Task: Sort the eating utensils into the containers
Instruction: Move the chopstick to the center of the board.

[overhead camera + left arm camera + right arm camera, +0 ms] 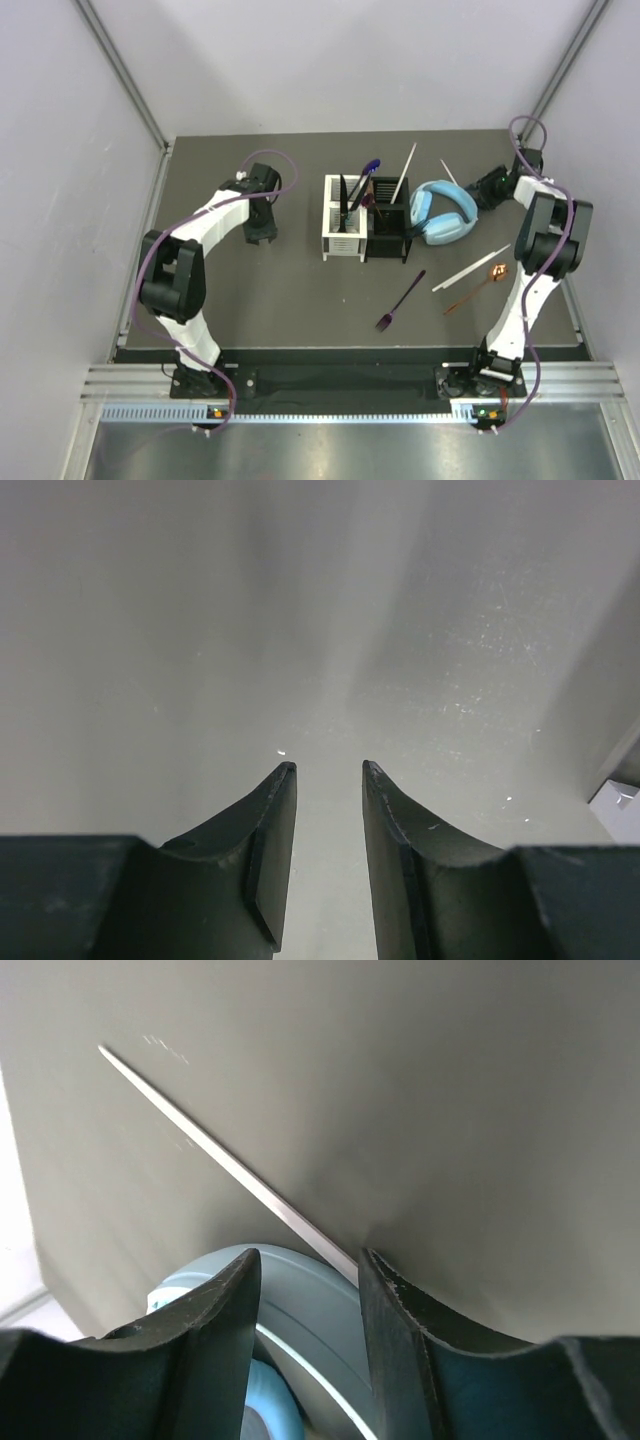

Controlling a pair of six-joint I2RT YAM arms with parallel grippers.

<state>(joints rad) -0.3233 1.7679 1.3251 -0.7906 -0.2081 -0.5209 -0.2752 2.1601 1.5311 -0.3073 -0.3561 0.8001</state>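
Partly done: white caddy (342,240), black caddy (388,243) hold some; fork (400,300), spoon (478,287), stick (470,268) loose on desk (260,305); left end effector (328,770), right end effector (310,1255) spread, empty

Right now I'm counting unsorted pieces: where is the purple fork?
Top view: the purple fork lies flat on the table, right of centre, on the near side of the black caddy and left of the copper spoon.

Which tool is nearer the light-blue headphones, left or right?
Right. The right tool sits close beside the light-blue over-ear headphones, at their right side. The left tool is well away, on the far side of the white slotted caddy from them.
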